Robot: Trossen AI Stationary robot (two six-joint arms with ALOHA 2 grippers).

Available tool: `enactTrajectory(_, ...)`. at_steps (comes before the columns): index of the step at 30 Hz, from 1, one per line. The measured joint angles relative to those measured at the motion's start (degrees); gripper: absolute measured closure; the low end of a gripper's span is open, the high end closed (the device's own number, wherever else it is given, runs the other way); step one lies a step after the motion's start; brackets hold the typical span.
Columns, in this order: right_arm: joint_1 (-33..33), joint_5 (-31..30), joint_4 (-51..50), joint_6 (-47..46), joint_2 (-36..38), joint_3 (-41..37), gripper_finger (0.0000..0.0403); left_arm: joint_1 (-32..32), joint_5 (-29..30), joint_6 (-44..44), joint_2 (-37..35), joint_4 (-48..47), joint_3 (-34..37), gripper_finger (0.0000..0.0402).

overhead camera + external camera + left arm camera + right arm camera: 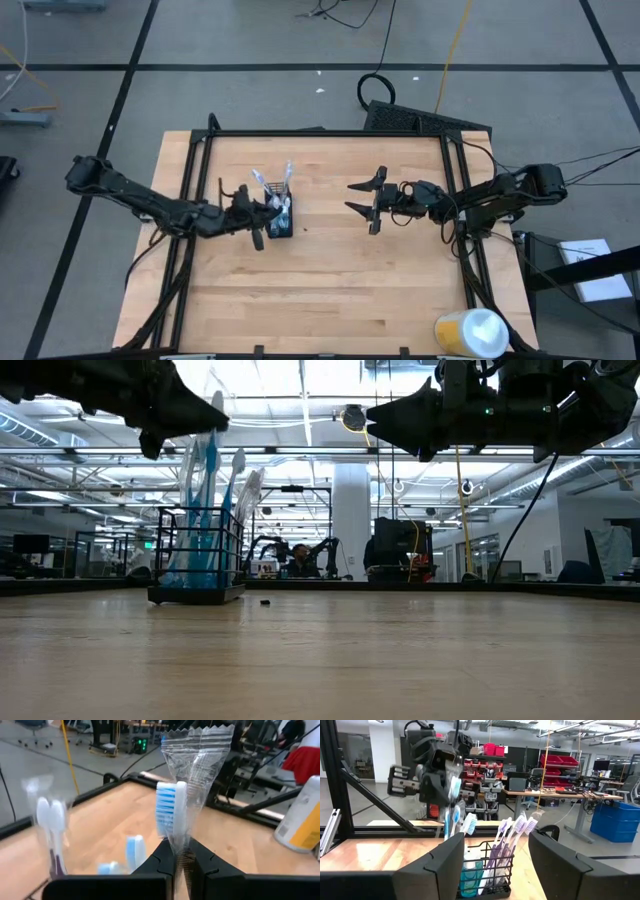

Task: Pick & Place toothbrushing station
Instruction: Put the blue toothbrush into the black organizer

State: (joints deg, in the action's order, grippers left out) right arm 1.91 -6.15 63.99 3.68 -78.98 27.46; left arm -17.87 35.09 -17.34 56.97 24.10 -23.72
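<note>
The left gripper (262, 213) is left of centre in the high view, just beside the black mesh holder (281, 226), and its fingers (161, 862) are closed on a wrapped toothbrush (172, 812). In the left wrist view this toothbrush stands upright between the two dark fingers, with blue-and-white bristles and a clear plastic wrapper (200, 755) rising above the head. In the low view the same gripper (165, 415) hangs at the upper left of the frame, above the holder (197, 560), which stands on the wooden surface (320, 285) with several toothbrushes (232, 490) sticking up out of it. In the right wrist view the holder (485, 870) is at the lower centre of the frame, with white and purple toothbrushes (517, 827) leaning to the right in it, and the left gripper (437, 777) is above it, with the blue toothbrush (454, 800) in its grip. The right gripper (366, 196) is right of centre in the high view, well apart from the holder, with its fingers (365, 184) spread apart and nothing between them. A yellow-and-white round container (470, 332) lies at the lower right of the high view, near the edge of the surface.
</note>
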Motion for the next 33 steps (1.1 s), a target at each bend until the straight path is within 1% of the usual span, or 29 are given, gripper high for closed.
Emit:
enactTrajectory(6,0.0,0.0,0.0,0.0,0.0,0.0,0.0190,0.0,0.2,-3.2,5.5,0.2,0.0,0.0387)
enactTrajectory(8,0.0,0.0,0.0,0.0,0.0,0.0,0.0190,-0.3,1.6,-3.6,7.4,0.7,0.0,0.0387)
enactTrajectory(11,0.0,0.0,0.0,0.0,0.0,0.0,0.0190,-0.6,4.2,-3.7,10.7,2.1,0.0,0.0387)
enactTrajectory(17,0.0,0.0,0.0,0.0,0.0,0.0,0.0190,-0.7,5.2,-4.0,17.1,7.2,-0.1,0.0387)
enactTrajectory(23,0.0,0.0,0.0,0.0,0.0,0.0,0.0190,-0.6,5.4,-3.8,19.9,10.8,-0.1,0.0385)
enactTrajectory(26,0.0,0.0,-0.2,0.0,0.0,0.0,0.0190,-0.6,5.2,-3.9,19.9,10.8,-0.1,0.0371)
enactTrajectory(33,0.0,0.0,-0.5,0.0,0.0,0.0,0.0190,-0.7,4.0,-5.1,20.0,10.2,0.0,0.0313)
